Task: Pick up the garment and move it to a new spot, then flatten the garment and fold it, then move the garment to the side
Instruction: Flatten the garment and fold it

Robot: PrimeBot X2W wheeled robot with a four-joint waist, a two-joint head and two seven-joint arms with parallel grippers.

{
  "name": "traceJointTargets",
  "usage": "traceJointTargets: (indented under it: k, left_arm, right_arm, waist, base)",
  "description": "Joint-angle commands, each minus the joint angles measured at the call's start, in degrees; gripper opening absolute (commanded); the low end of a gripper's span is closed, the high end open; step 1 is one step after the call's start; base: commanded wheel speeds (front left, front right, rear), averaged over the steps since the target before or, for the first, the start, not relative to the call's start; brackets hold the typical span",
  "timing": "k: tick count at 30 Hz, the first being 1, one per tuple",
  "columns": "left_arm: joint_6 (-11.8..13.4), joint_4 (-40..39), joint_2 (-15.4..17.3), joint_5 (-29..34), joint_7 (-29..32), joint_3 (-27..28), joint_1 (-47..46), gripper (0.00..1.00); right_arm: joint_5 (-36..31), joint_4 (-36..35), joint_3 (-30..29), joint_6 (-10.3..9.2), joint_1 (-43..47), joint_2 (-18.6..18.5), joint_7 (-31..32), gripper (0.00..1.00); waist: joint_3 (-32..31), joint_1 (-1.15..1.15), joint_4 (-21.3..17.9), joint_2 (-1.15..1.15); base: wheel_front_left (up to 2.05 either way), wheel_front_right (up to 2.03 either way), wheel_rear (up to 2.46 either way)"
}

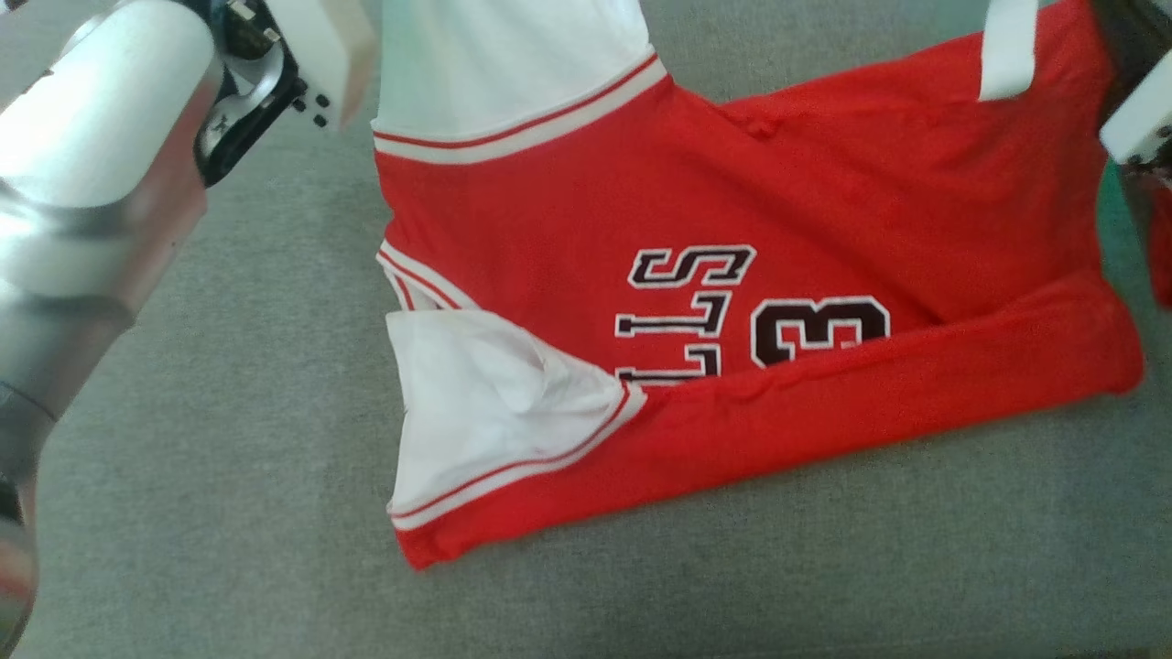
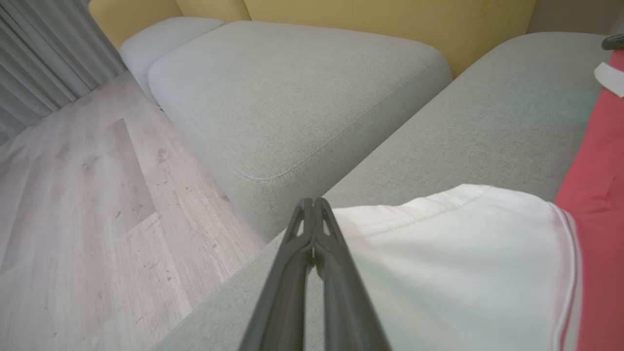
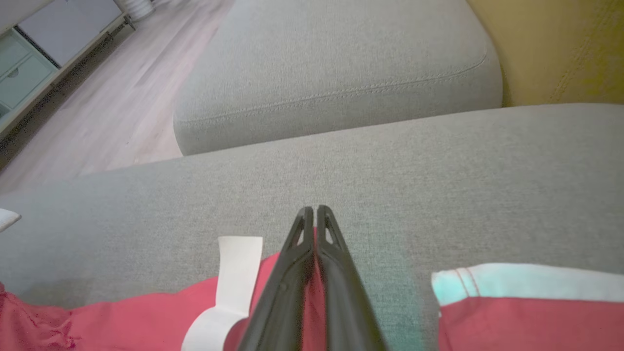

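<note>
The garment (image 1: 696,302) is a red jersey with white sleeves and dark lettering, lying half folded on the grey sofa seat (image 1: 229,412). Its near edge is doubled over and its far edge is raised. In the left wrist view my left gripper (image 2: 313,202) is shut, with the white sleeve (image 2: 453,263) held at the right side of its fingers. In the right wrist view my right gripper (image 3: 313,210) is shut, with red cloth (image 3: 146,321) pinched between the fingers and a white tab (image 3: 234,273) hanging beside them. In the head view the left wrist (image 1: 265,64) and right wrist (image 1: 1135,119) stand at the garment's far corners.
A second grey cushion (image 2: 292,97) lies beyond the seat, with a yellow backrest (image 2: 365,19) behind it. Wood floor (image 2: 73,219) drops off past the seat's edge, with a grey curtain (image 2: 44,53) at its far side. A pale cabinet (image 3: 29,63) stands by the floor.
</note>
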Motion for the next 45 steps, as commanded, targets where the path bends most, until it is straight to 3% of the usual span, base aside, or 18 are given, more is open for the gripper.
traceJointTargets:
  k: [1,10,15,28,31,36,37,38,39,45]
  left_arm:
    - [0.1,-0.5,2.6,0.2,-0.5,1.9,-3.2,0.00]
    - [0.3,-5.9,6.2,-3.2,-3.7,1.3,4.6,0.00]
    - [2.7,-13.6,9.9,-5.3,-4.3,0.9,12.2,0.00]
    - [14.5,-40.6,21.6,-9.9,-6.1,-1.1,33.3,0.00]
    - [18.9,-46.3,22.8,-10.2,-7.9,-1.9,38.6,0.00]
    - [21.9,-48.3,21.5,-12.1,-10.8,-2.3,43.9,0.00]
    - [22.4,-48.2,20.9,-12.5,-11.9,-2.2,45.1,0.11]
    - [22.9,-47.8,20.1,-13.0,-13.0,-2.2,46.2,0.62]
    - [23.4,-47.3,19.2,-13.4,-14.4,-1.9,47.3,1.00]
    - [28.6,-41.9,12.3,-12.5,-20.3,0.7,53.6,1.00]
  right_arm:
    - [0.8,-1.2,-0.1,-0.04,0.2,-1.8,-0.8,0.00]
    - [6.1,-3.0,0.5,-0.04,8.4,-4.9,-4.0,0.00]
    - [7.9,-4.5,1.0,-0.04,13.9,-5.9,-6.1,0.00]
    - [9.8,-6.8,0.2,-0.04,26.3,-8.5,-8.8,0.00]
    - [10.6,-7.1,-1.0,-0.04,29.6,-8.8,-9.3,0.00]
    - [10.7,-7.0,-1.9,-0.04,32.2,-8.5,-9.7,0.00]
    - [10.6,-6.5,-2.2,-0.04,32.6,-8.2,-10.1,0.28]
    - [10.4,-6.0,-2.6,-0.04,32.8,-7.9,-10.6,1.00]
    - [10.1,-5.4,-3.0,-0.04,33.0,-7.4,-11.3,1.00]
    - [10.0,-4.4,-5.9,-0.04,36.5,-4.5,-17.2,1.00]
  waist:
    - [-1.2,0.00,0.7,0.00]
    - [-6.7,0.00,3.4,0.00]
    - [-9.9,0.00,4.7,0.00]
    - [-15.7,0.00,6.6,0.00]
    - [-15.9,0.00,7.0,0.00]
    - [-15.6,0.00,7.2,0.00]
    - [-15.5,0.00,7.2,0.00]
    - [-15.4,0.00,7.2,0.00]
    - [-15.4,0.00,7.1,0.00]
    - [-16.6,0.00,7.3,0.00]
  base:
    - [0.00,0.00,0.00]
    - [0.00,0.00,0.00]
    - [0.00,0.00,0.00]
    - [0.00,0.00,0.00]
    - [0.00,0.00,0.00]
    - [0.00,0.00,0.00]
    - [0.00,0.00,0.00]
    - [0.00,0.00,0.00]
    - [0.00,0.00,0.00]
    - [0.00,0.00,0.00]
